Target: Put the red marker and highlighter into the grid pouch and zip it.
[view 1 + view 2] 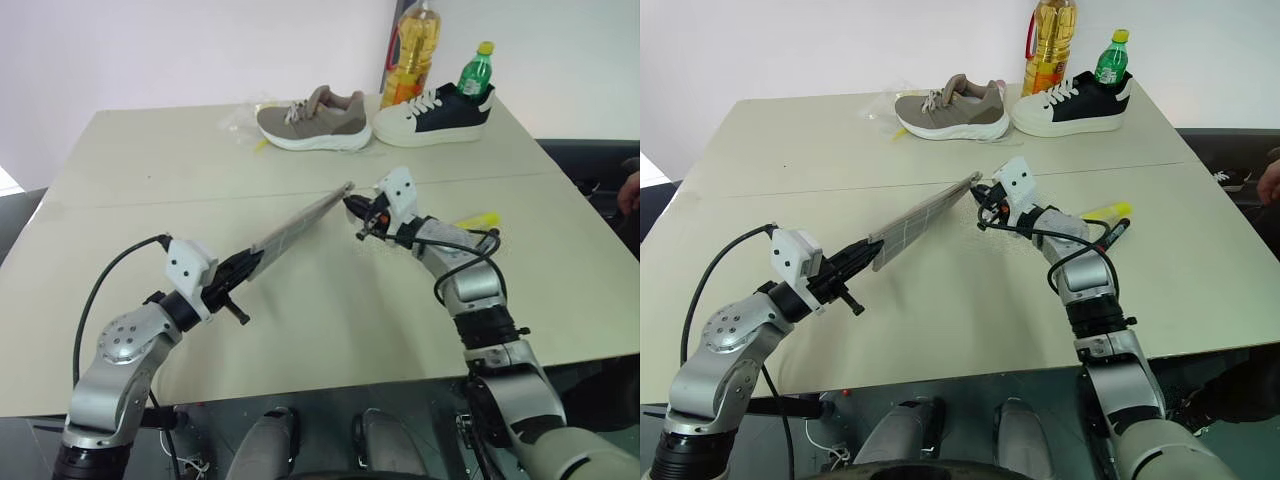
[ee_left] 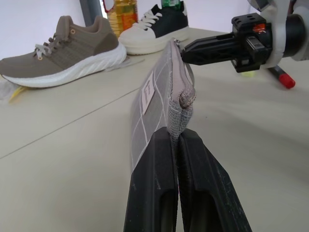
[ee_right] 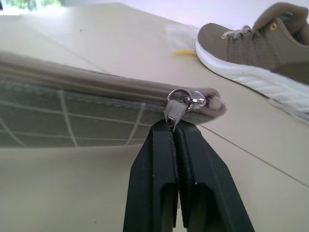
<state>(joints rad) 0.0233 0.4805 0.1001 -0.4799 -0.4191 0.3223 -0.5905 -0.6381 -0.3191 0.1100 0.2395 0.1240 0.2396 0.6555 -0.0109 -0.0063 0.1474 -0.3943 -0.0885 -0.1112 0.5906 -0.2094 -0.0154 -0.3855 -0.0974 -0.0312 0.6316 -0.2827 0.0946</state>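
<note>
Nearest to you, your left gripper [image 1: 243,263] is clamped on the near end tab of the grid pouch [image 1: 300,222], its two black fingers [image 2: 154,193] pressed together on the grey fabric. The pouch hangs clear of the table [image 1: 300,330], stretched edge-up between your two hands, with its small white label [image 2: 148,90] on the side facing away from your right arm.

At the far end of the pouch, your right gripper [image 1: 352,207] is pinched together on the zipper pull [image 3: 173,112], right by the small metal ring [image 3: 186,96]. The zipper teeth run closed along the top edge as far as the wrist view shows.

Just past your right forearm, to the right of the pouch, the highlighter [image 1: 1108,211] lies on the table, and the red marker [image 1: 1116,231] lies beside it, so both are outside the pouch. How they touch is hard to tell.

Beyond the pouch, near the table's far edge, stand a taupe sneaker [image 1: 312,120] and a white-and-black sneaker [image 1: 432,112]. Behind those stands a bottle of yellow oil [image 1: 410,55], and a green bottle [image 1: 476,70] sits in the opening of the white-and-black sneaker. A crumpled bit of clear plastic [image 1: 240,125] lies left of the taupe sneaker.
</note>
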